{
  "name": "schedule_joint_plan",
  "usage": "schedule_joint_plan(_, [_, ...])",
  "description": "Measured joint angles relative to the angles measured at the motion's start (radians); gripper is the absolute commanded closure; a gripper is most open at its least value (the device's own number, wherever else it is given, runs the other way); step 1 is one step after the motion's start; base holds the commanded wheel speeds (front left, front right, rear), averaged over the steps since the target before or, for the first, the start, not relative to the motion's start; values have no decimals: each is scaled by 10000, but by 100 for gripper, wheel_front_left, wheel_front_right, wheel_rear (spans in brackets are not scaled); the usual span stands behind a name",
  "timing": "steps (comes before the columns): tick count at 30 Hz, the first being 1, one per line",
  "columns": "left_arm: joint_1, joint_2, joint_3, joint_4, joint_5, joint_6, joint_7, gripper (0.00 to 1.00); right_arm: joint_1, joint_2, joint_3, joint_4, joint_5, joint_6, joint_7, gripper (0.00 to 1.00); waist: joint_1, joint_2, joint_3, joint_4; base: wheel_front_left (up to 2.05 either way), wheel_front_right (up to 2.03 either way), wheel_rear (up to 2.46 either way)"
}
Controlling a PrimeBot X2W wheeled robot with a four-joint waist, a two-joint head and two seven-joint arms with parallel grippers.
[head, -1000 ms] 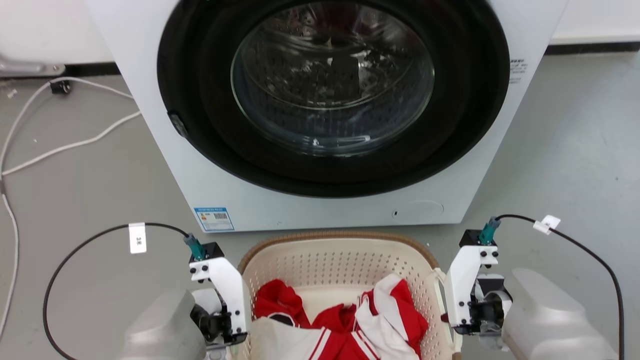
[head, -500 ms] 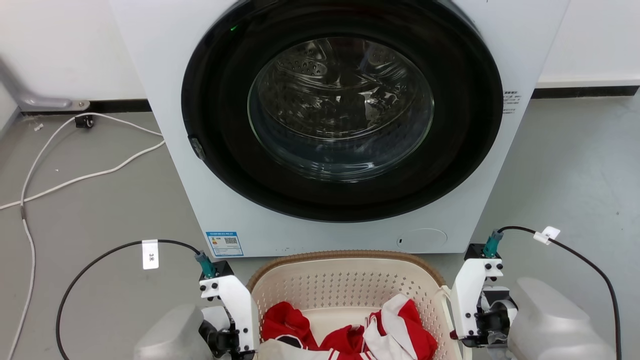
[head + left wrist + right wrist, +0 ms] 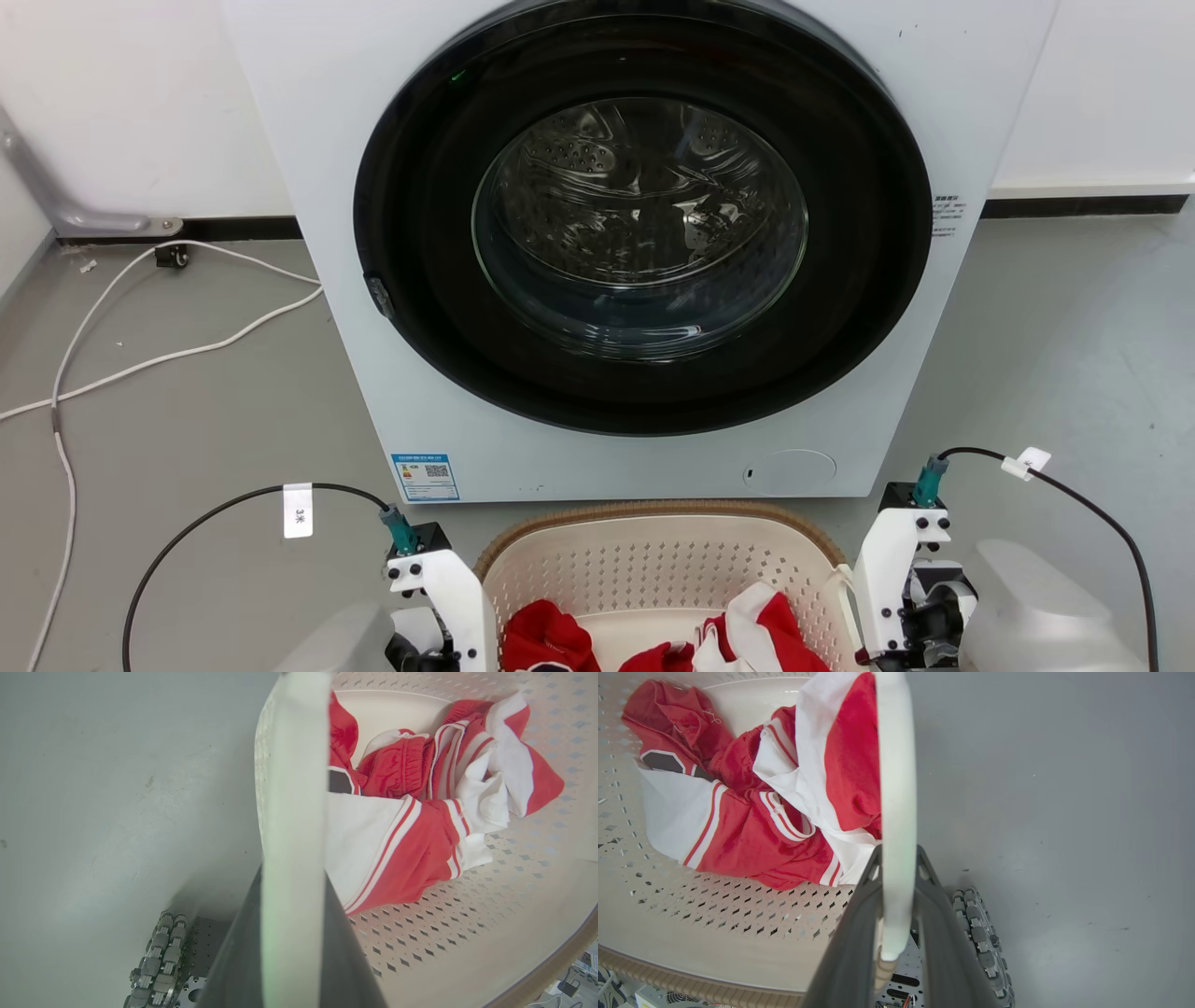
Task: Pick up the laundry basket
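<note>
The laundry basket [image 3: 653, 516] is cream-white with perforated walls and a brown woven-look rim. It sits at the bottom centre of the head view, just in front of the washing machine, with red and white clothes [image 3: 756, 621] inside. My left gripper [image 3: 293, 877] is shut on the basket's white left handle [image 3: 292, 788], one dark finger on each side of it. My right gripper [image 3: 899, 858] is shut on the white right handle [image 3: 896, 765] in the same way. In the head view both wrists flank the basket, and the fingers are hidden below them.
The white front-loading washing machine [image 3: 644, 261], its round door shut, stands close behind the basket. White cables [image 3: 140, 355] trail over the grey floor at the left. The roller wheels of my base [image 3: 159, 961] [image 3: 976, 933] show below each handle.
The whole head picture has slid downward, so the camera has moved. The basket and both wrists now sit lower in it. Both grippers keep the same hold on the handles.
</note>
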Motion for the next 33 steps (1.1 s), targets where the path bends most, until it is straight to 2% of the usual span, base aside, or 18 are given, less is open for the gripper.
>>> schedule_joint_plan(33, [-55, 17, -508, -138, -309, 2, -510, 100, 0, 109, -1244, 6, -1248, 0, 90, 100, 1, 0, 276, -54, 0, 0, 0])
